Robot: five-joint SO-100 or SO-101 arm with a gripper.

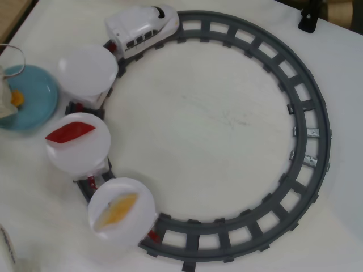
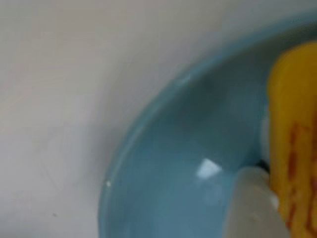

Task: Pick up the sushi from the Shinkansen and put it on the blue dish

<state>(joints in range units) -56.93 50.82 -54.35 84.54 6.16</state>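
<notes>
The blue dish (image 1: 34, 93) sits at the left edge of the overhead view, and its rim (image 2: 148, 129) fills the wrist view. My gripper (image 1: 11, 97) reaches in from the left over the dish, shut on the yellow-orange sushi (image 1: 17, 98). Up close, the sushi (image 2: 294, 148) lies against a white fingertip (image 2: 252, 208) just above the dish floor; the other finger is hidden. The white Shinkansen (image 1: 142, 29) stands on the track at the top. The disc (image 1: 88, 69) right behind it is bare.
A grey ring of track (image 1: 309, 130) circles the white table. The second disc (image 1: 76, 150) carries a red pointed piece (image 1: 70, 132). The third disc (image 1: 122, 215) holds a paler orange piece (image 1: 117, 209). A black clamp (image 1: 309, 17) sits at the top right.
</notes>
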